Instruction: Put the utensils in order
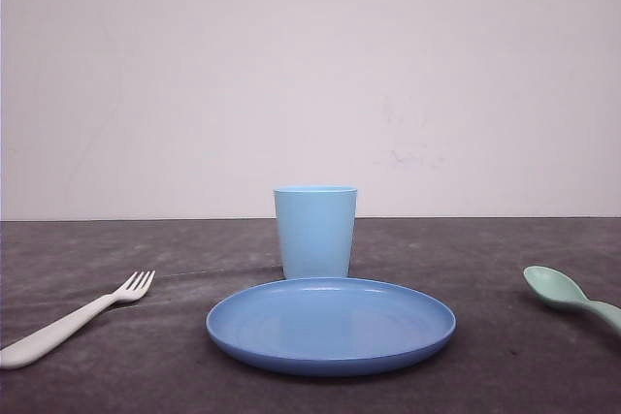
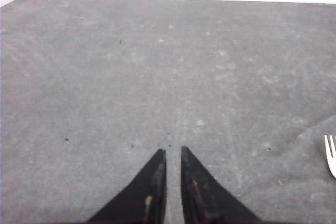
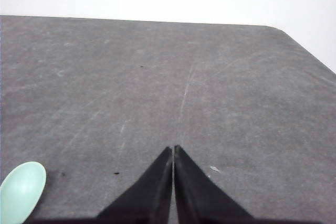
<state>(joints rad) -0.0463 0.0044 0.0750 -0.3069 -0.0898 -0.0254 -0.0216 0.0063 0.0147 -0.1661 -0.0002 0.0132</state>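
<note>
Dark grey, lightly scuffed tabletop (image 1: pixel 485 259) runs back to a plain pale wall (image 1: pixel 310 65). Near the middle of it sits a round blue plate (image 1: pixel 331 325), lying flat, its surface bare. Directly behind the plate stands a light blue cup (image 1: pixel 315 231), upright, its base hidden by the plate's far rim so that contact between them cannot be judged.

Well to the left of the plate lies the white fork (image 1: pixel 73 321), flat on the tabletop, its four tines angled toward the plate and cup, its handle slanting away toward the near left edge. Well to the right of the plate lies the mint-green spoon (image 1: pixel 568 295), bowl facing up and turned toward the plate, handle running off the frame's right edge.

In the left wrist view, the left gripper (image 2: pixel 171 153) hangs over bare tabletop with its two black fingers drawn nearly together, a thin slit between the tips, grasping nothing; the fork's tines (image 2: pixel 330 153) show off to one side, apart from it.

In the right wrist view, the right gripper (image 3: pixel 173 149) is clenched, tips touching, holding nothing; the spoon's bowl (image 3: pixel 22 190) rests apart from it.
</note>
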